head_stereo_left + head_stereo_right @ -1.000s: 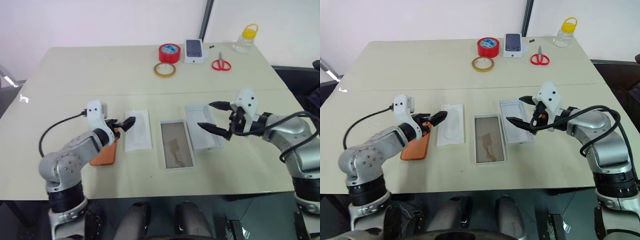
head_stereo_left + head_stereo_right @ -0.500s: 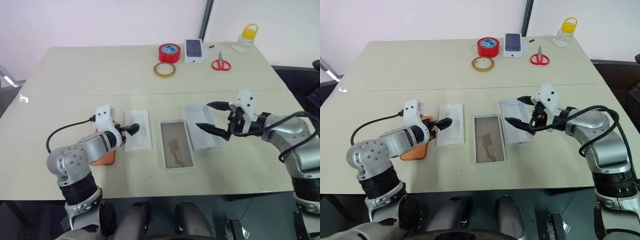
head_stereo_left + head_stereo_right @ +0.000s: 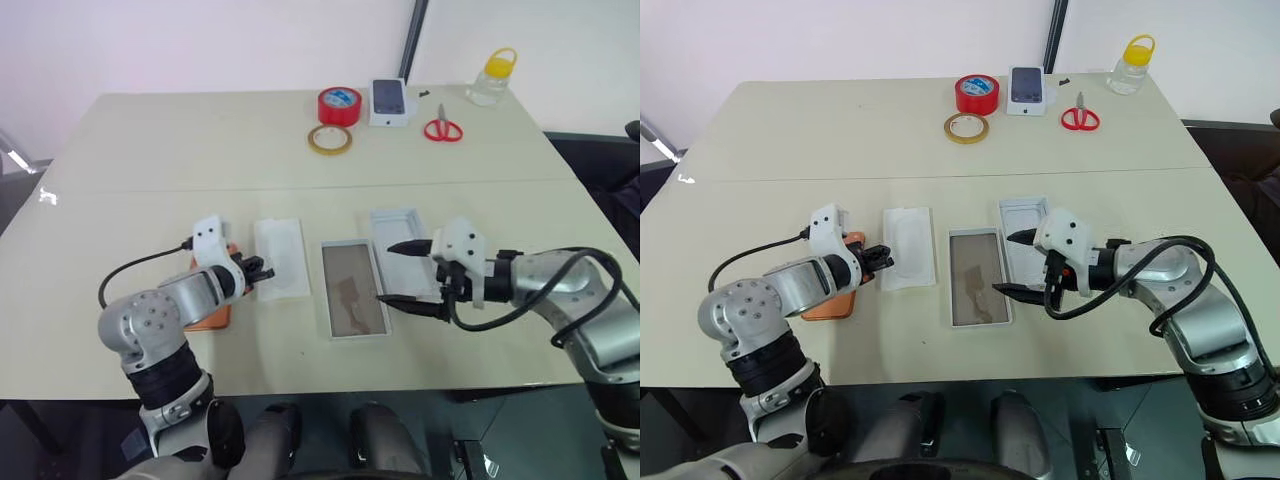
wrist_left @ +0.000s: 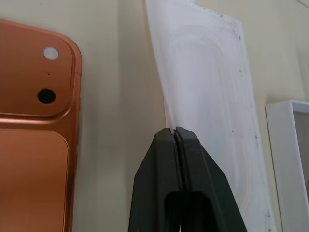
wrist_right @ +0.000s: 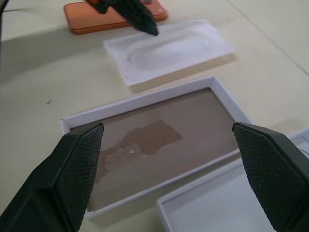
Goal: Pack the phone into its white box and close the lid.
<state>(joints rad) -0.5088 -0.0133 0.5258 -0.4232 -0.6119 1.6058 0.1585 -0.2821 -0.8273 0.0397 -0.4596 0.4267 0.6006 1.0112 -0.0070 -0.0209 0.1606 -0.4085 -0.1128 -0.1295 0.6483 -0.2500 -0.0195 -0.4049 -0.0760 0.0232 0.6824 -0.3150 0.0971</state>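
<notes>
Two tools are at work over the bench (image 3: 120, 150). In the left eye view the left tool (image 3: 262, 272), at centre left, is pinched fully together at the near left edge of the insert (image 3: 281, 258); whether it grips that edge I cannot tell. The phone (image 3: 212, 305) lies just left of it, partly under the arm. The box (image 3: 353, 288) sits at centre, empty, with the lid (image 3: 405, 250) beside it to the right. The right tool (image 3: 405, 273) hangs wide open and empty over the box's right rim.

The right eye view adds nothing new.

In the left wrist view the closed tips meet at the insert's edge; the phone fills the left side, lenses up, apart from the tips.

In the right wrist view the spread fingers (image 5: 75, 164) frame the bare box floor.

The step looks like handling the insert. To do it well, I judge, keep the pinch on the rim only, lift it flat, and steer clear of the phone so it does not slide.
</notes>
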